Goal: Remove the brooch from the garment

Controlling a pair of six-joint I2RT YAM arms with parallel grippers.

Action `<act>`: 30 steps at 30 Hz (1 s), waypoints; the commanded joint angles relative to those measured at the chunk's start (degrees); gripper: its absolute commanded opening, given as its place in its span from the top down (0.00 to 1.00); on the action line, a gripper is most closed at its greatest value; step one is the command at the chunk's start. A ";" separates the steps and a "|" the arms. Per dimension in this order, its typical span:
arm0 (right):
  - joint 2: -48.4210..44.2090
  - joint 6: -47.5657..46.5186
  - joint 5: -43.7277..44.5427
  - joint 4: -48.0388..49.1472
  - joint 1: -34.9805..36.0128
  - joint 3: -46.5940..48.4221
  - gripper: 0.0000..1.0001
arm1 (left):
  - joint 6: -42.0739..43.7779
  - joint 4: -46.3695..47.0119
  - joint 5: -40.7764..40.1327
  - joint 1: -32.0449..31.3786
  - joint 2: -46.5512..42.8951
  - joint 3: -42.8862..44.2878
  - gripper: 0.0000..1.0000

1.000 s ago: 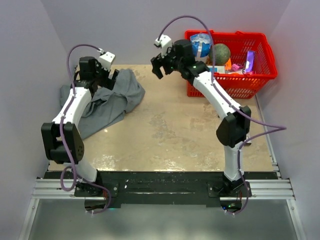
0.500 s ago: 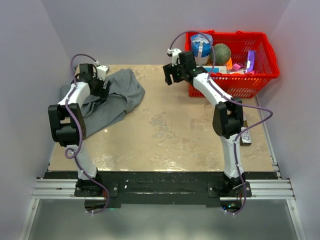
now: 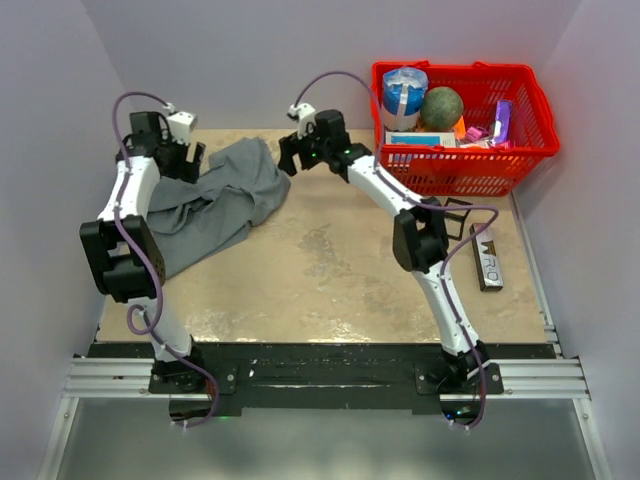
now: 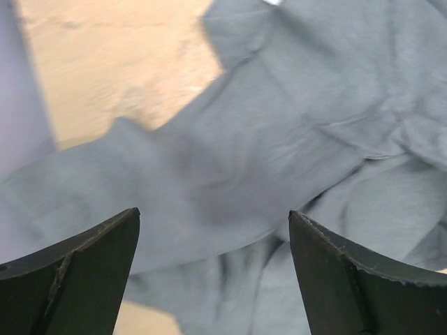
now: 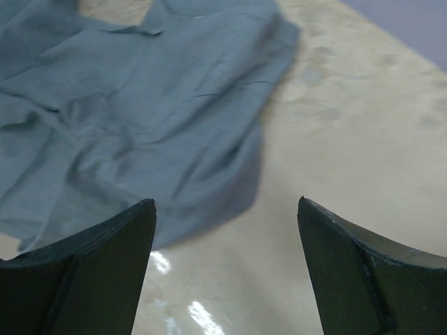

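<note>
Overhead view down on whole table (image 3: 330, 270), both wrist views close over shared garment (image 4: 265, 139)

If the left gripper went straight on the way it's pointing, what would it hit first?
The left gripper, jaws open, points at the garment, so it would most likely meet that grey cloth first, at a crumpled fold. How far off the cloth lies is unclear.
</note>
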 commanded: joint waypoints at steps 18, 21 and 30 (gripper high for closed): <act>10.19 5.24 -12.41 9.59 8.89 4.17 0.30 | 17.32 0.54 0.31 6.96 -3.55 -8.99 0.23; 9.57 3.57 -10.03 8.63 9.50 4.26 0.54 | 17.15 4.33 0.30 7.04 -3.46 -9.08 0.33; 7.99 2.78 -8.53 5.55 9.33 3.99 0.87 | 20.48 -1.02 16.82 6.61 0.23 -7.32 0.28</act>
